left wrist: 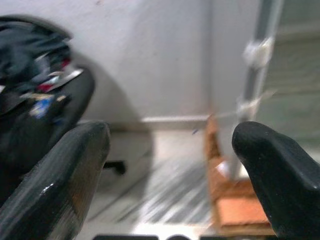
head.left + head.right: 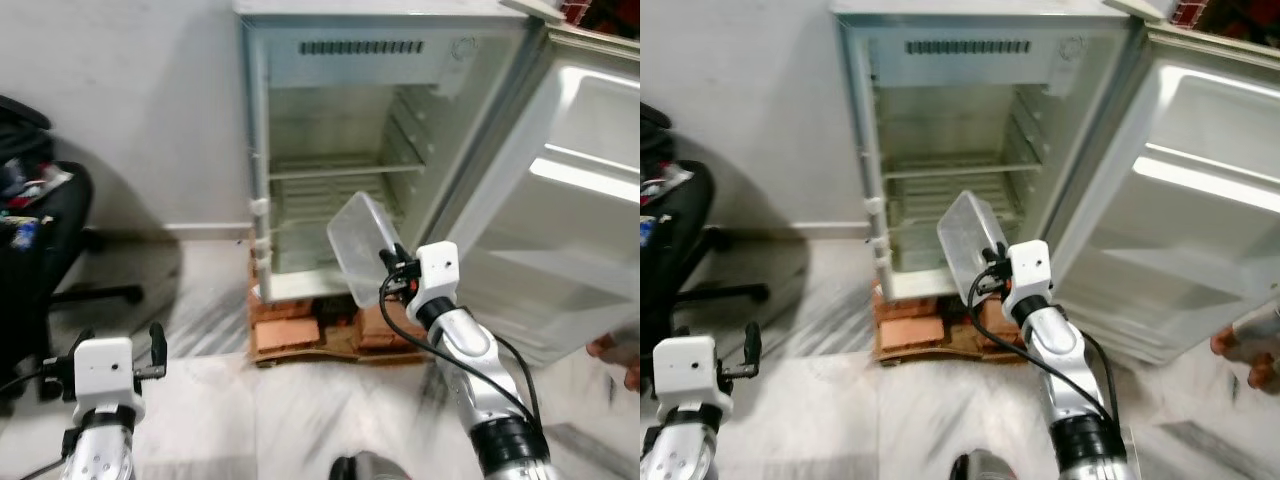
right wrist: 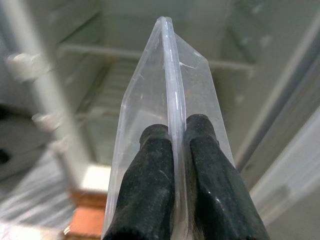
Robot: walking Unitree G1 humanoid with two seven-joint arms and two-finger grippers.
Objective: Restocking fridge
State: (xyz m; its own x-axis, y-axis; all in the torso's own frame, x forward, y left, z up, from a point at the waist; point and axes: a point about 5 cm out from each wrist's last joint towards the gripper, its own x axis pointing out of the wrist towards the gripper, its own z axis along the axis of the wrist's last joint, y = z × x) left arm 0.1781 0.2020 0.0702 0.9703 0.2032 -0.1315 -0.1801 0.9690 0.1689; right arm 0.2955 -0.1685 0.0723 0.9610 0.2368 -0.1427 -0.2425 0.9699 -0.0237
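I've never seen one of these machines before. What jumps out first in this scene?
A small fridge stands wide open on bricks, its shelves bare and its door swung out to the right. In front of it the right gripper is pinching the rim of a clear plastic container, held up tilted toward the fridge. The left gripper waits open and low, near a black office chair.

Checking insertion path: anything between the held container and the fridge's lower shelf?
Nothing seen. Right gripper pinches the clear container in front of the open fridge; the eye views show only open air up to the wire shelf.
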